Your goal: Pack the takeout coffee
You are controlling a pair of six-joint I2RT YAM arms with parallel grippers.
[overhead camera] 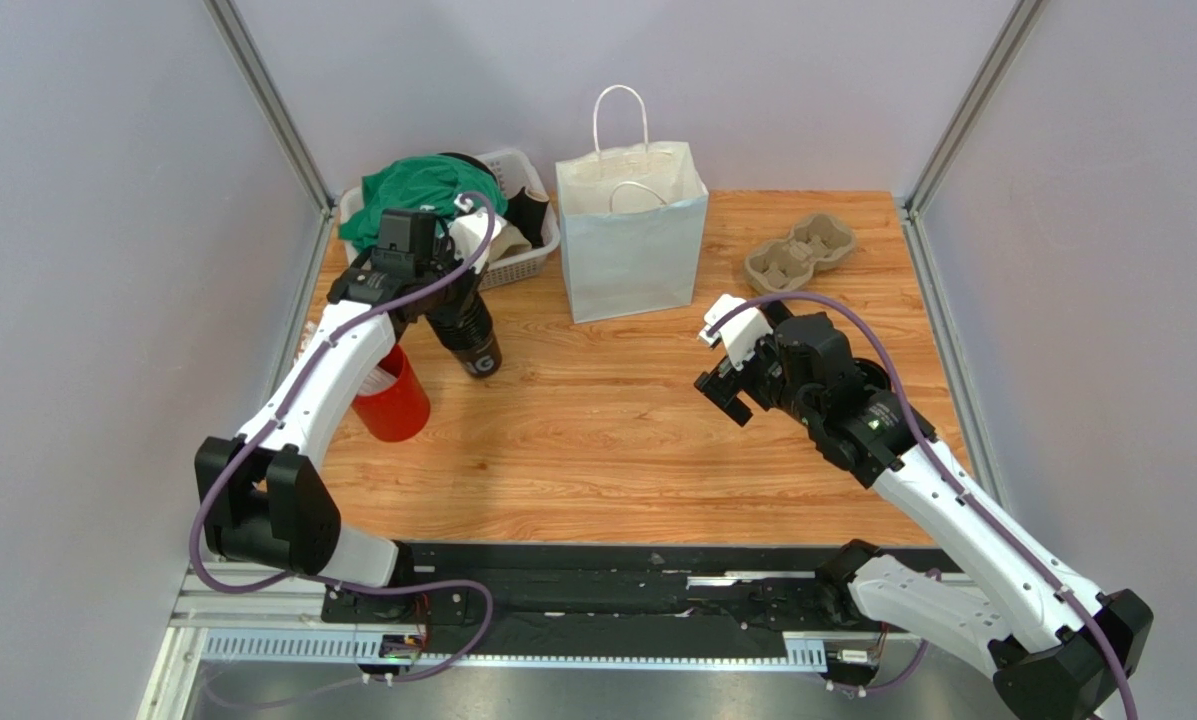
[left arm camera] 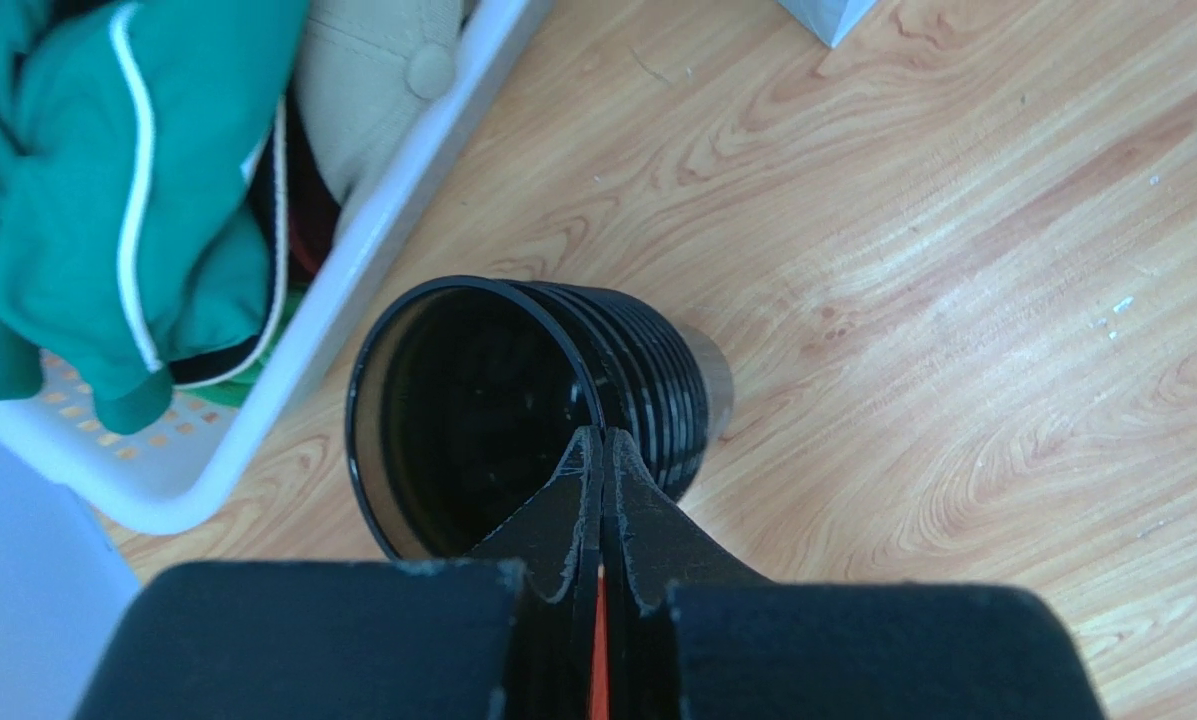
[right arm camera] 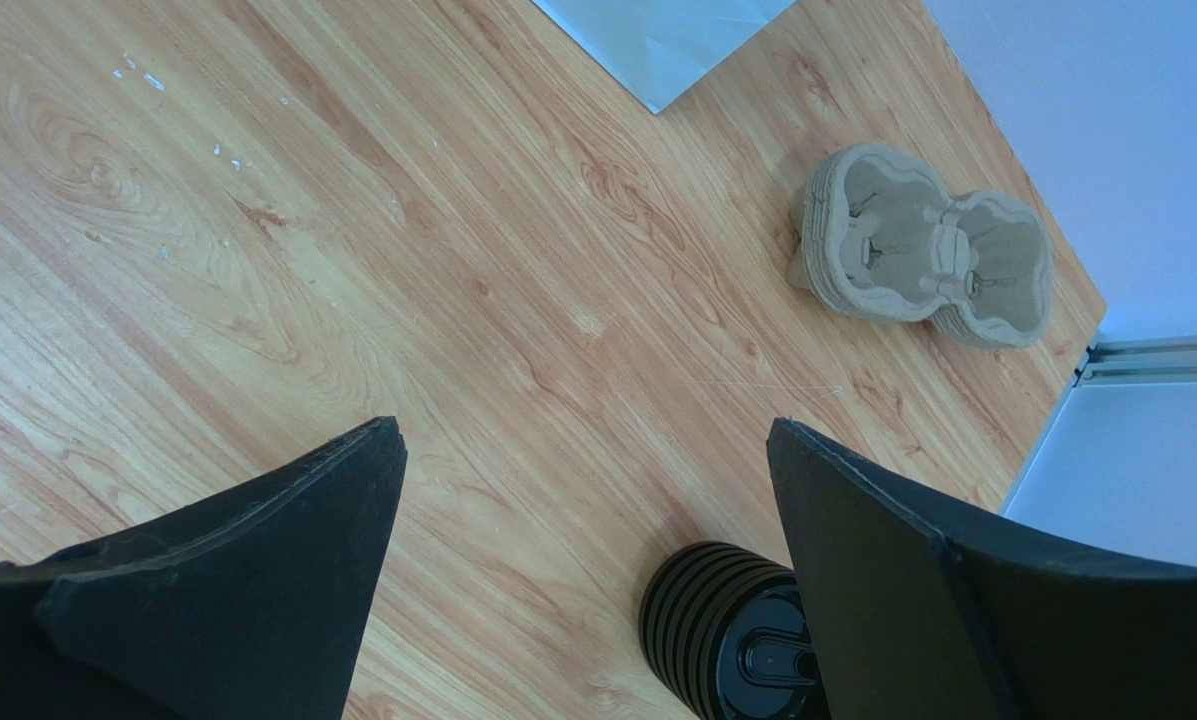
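The left end effector (left arm camera: 601,444) is fully closed. Its two tips pinch the thin rim of the top cup in a stack of nested black cups, which stands at the upper left of the overhead view, just beside the white basket (left arm camera: 409,225). The right end effector (right arm camera: 586,432) is spread wide and grips nothing, hanging over the worktop (overhead camera: 634,450) right of centre. A stack of black cup lids shows at the bottom edge of the right wrist view, standing on the worktop close to the finger at frame right.

The top cup of the stack looks like the one to pack, and the left arm seems best placed for it. It should first keep the rim between its fingers, then draw the cup clear of the stack. A soft grip would spare the paper, and the cup should travel upright to the paper bag (overhead camera: 631,240) at upper centre. The left pinch is slim, so the cup could swing or slip if moved fast.

In the overhead view the right arm covers the stack of lids partly, and the wrist view cuts off its lower body. I cannot tell what the top cup's dark inside holds
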